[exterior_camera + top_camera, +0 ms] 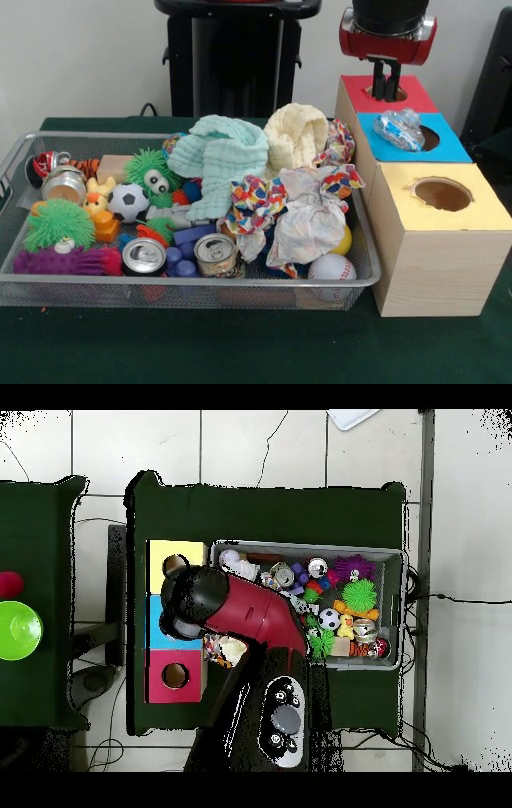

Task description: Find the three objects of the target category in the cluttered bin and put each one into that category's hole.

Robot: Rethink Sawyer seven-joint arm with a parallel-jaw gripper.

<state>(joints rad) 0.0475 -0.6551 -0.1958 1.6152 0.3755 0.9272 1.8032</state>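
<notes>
Pincer (pixel 386 82), fingers close together and empty, is held above the blue box section; a crumpled clear plastic bottle (pixel 400 129) is lodged over the blue section's hole (pixel 430 138), beside the cluttered wire bin (pixel 364 240).

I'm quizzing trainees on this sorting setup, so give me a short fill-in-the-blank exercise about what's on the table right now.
1. The crumpled plastic bottle lies on the ____ section of the box.
2. The tool hangs above the ____ section.
3. The baseball sits in the wire ____.
4. The section nearest the camera is coloured ____.

Missing words: blue; blue; bin; yellow
</notes>
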